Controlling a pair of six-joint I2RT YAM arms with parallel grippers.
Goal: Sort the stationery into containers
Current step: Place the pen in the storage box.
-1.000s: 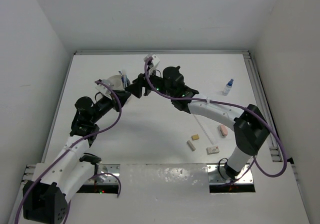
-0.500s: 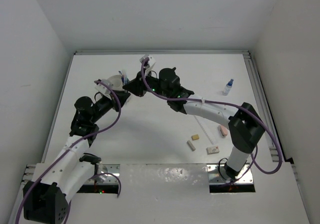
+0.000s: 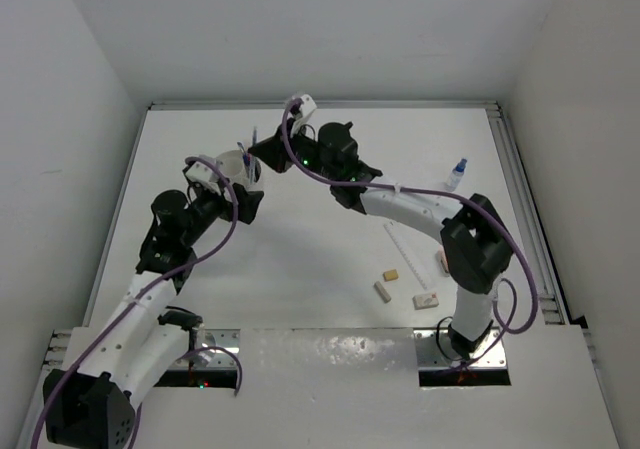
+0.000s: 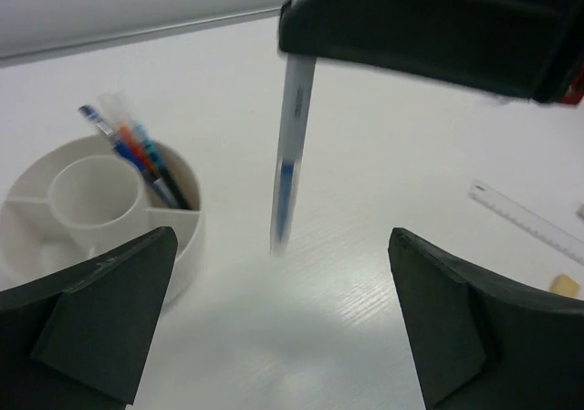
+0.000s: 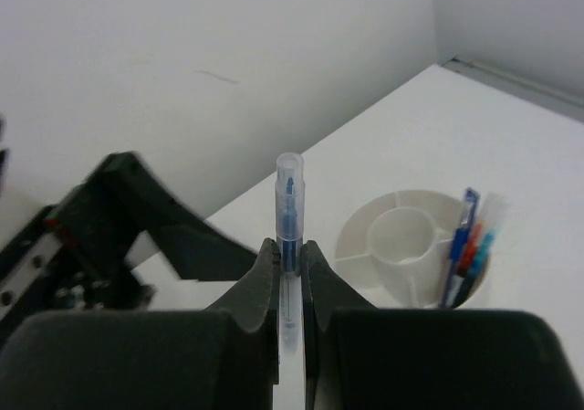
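Note:
A clear blue-ink pen (image 5: 288, 211) stands upright between my right gripper's (image 5: 288, 246) jaws, which are shut on it. In the left wrist view the same pen (image 4: 292, 145) hangs from the right gripper above the table, just right of the white tub (image 4: 27, 211). My left gripper (image 4: 281, 238) is open below it, its fingers wide apart and touching nothing. The tub (image 5: 365, 246) is split into compartments, and one outer compartment holds blue and red-orange pens (image 5: 465, 246). From above, both grippers meet beside the tub (image 3: 232, 161), which the left arm partly hides.
On the right half of the table lie a clear ruler (image 3: 405, 249), a tan eraser (image 3: 391, 274), another eraser (image 3: 382, 291), a white eraser (image 3: 426, 300) and a pink eraser (image 3: 441, 260), partly under the right arm. A blue-capped bottle (image 3: 456, 174) stands far right.
The left gripper has opened and let go of the pen. The right gripper has shut on it and shifted slightly toward the back.

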